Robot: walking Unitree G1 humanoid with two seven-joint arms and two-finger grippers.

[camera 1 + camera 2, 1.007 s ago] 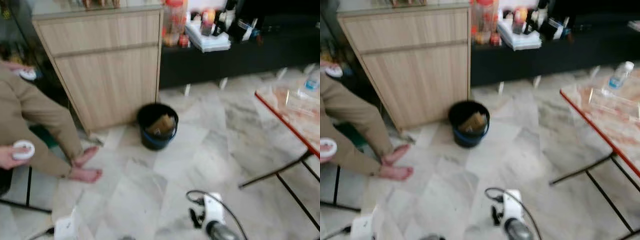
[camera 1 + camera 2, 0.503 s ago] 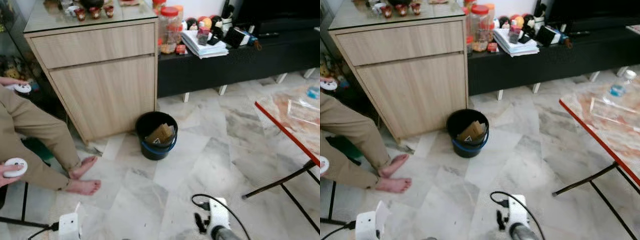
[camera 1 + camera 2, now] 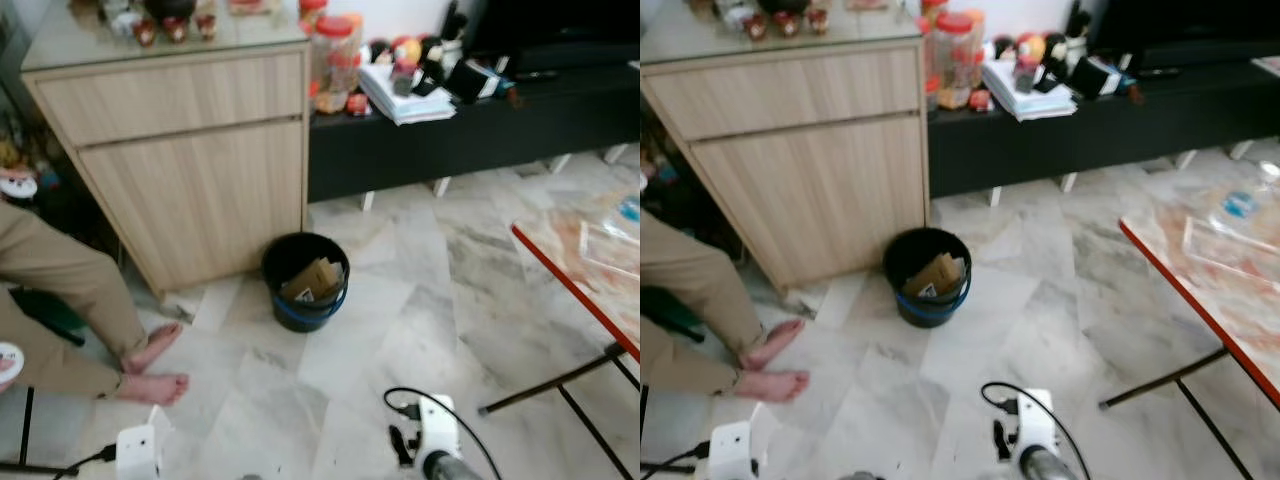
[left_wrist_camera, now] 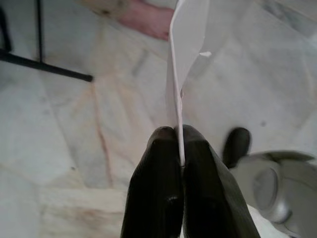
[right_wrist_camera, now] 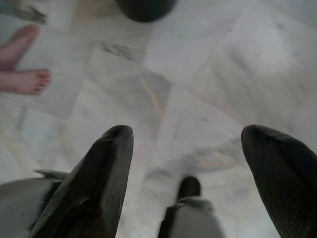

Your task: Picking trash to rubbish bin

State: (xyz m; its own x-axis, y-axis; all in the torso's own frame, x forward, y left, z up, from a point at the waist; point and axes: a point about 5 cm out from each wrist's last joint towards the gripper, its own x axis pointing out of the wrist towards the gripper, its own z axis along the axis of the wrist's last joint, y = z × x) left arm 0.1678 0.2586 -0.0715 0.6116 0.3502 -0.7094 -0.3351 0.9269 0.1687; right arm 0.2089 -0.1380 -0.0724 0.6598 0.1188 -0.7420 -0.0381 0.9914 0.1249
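A black rubbish bin (image 3: 304, 281) with a blue band stands on the marble floor in front of a wooden cabinet (image 3: 190, 165); cardboard scraps lie inside it. My left gripper (image 4: 179, 144) is shut on a sheet of white paper (image 4: 185, 44) that sticks out past its fingertips above the floor. In the head view the left wrist (image 3: 138, 452) sits low at the picture's bottom, well short of the bin. My right gripper (image 5: 185, 144) hangs open over bare floor, its wrist (image 3: 432, 440) at the bottom right of centre.
A person sits at the left, bare feet (image 3: 150, 370) on the floor near the cabinet, a white controller (image 3: 8, 358) in one hand. A black TV bench (image 3: 470, 120) with clutter runs along the back. A red-edged table (image 3: 590, 280) on black legs stands at the right.
The camera has shifted and steadied; the bin now sits slightly lower and further left. Both wrists keep their places at the bottom edge, the paper still held.
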